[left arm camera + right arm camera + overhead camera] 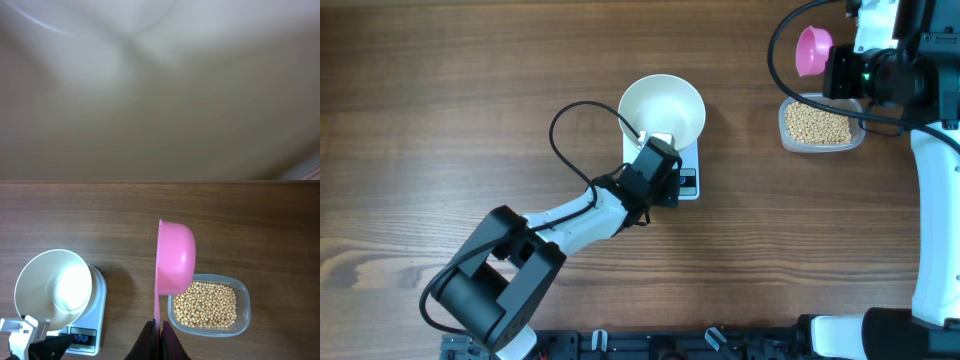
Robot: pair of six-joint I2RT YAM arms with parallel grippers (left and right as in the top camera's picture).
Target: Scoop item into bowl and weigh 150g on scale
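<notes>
The empty white bowl (662,108) (52,282) stands on the white scale (688,160) (96,305). My left gripper (672,182) (70,339) is shut and holds nothing. Its dark tip is at the scale's front button panel. The left wrist view shows only a blurred pale surface, with no fingers in sight. My right gripper (840,70) (157,326) is shut on the handle of a pink scoop (812,50) (175,255). The scoop hangs empty, on edge, above the wood just behind and left of the beans (818,124) (205,304).
The beans lie in a clear plastic tub (858,135) (245,307) at the right of the table. The left arm's black cable (565,115) loops over the wood left of the bowl. Bare wood lies between scale and tub.
</notes>
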